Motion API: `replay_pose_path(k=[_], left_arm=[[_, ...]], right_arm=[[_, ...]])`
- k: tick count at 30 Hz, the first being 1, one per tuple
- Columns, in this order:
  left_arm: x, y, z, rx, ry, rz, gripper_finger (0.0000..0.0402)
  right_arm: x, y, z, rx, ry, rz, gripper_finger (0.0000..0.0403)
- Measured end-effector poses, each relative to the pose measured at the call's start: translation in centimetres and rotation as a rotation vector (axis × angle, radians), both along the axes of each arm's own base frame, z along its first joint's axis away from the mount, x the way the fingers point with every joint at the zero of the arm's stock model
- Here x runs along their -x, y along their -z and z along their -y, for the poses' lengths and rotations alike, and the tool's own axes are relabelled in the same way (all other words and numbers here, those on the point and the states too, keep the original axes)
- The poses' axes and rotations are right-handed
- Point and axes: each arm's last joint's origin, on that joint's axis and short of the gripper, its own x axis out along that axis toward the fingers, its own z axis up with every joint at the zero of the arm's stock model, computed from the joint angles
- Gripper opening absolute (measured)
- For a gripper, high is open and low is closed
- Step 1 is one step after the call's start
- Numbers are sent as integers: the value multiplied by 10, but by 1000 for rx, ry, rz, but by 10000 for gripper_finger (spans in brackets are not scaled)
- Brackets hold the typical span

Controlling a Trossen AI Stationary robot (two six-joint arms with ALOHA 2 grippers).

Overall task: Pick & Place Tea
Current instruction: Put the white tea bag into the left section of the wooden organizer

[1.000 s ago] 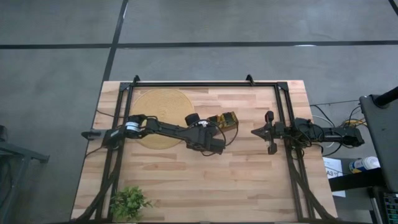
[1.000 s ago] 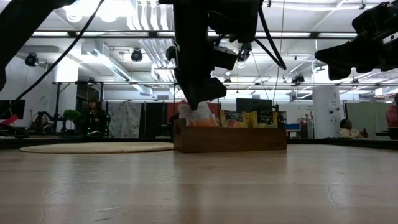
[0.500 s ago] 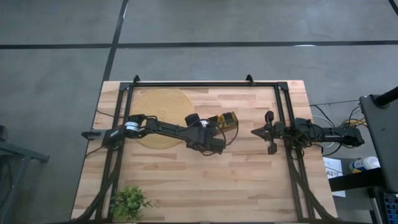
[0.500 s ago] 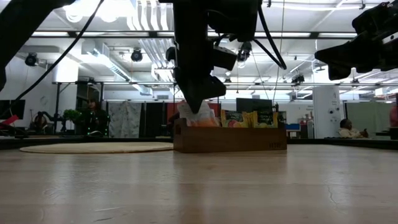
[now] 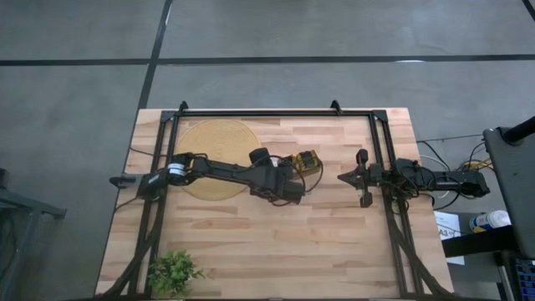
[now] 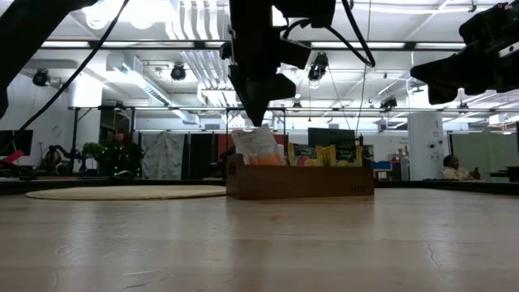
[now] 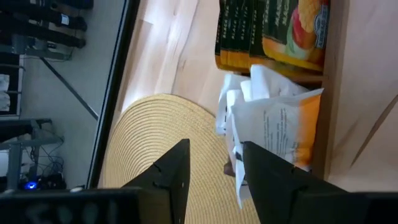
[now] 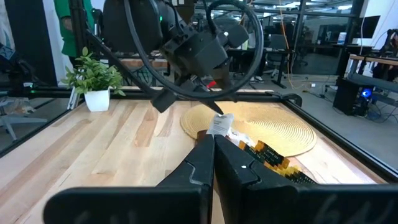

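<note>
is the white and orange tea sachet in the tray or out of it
In. The white and orange sachet stands at the end of the wooden tray, sticking up above its wall; the left pincer hangs just above, apart from it.

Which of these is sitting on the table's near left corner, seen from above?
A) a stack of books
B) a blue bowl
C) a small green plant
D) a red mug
C: the high view shows a small leafy plant at that corner of the table, well away from the tray of tea sachets near the middle.
</note>
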Motion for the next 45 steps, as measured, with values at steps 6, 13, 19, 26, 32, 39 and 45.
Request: replay_pose_path(k=[6,13,19,26,32,39,45], left_arm=[[0,-7,3,90,5,0,142],[-4,-15,13,393,117,-16,130],[-9,-13,3,409,192,-20,20],[-12,10,-7,429,219,-43,1],[-16,25,-7,427,240,-18,0],[-18,30,-8,396,225,6,0],[-18,30,-10,346,208,12,0]], right_arm=[[0,0,0,0,0,0,9],[0,0,0,0,0,0,9],[0,0,0,0,0,0,9],[0,0,0,0,0,0,9],[0,0,0,0,0,0,8],[0,0,0,0,0,0,9],[0,0,0,0,0,0,8]])
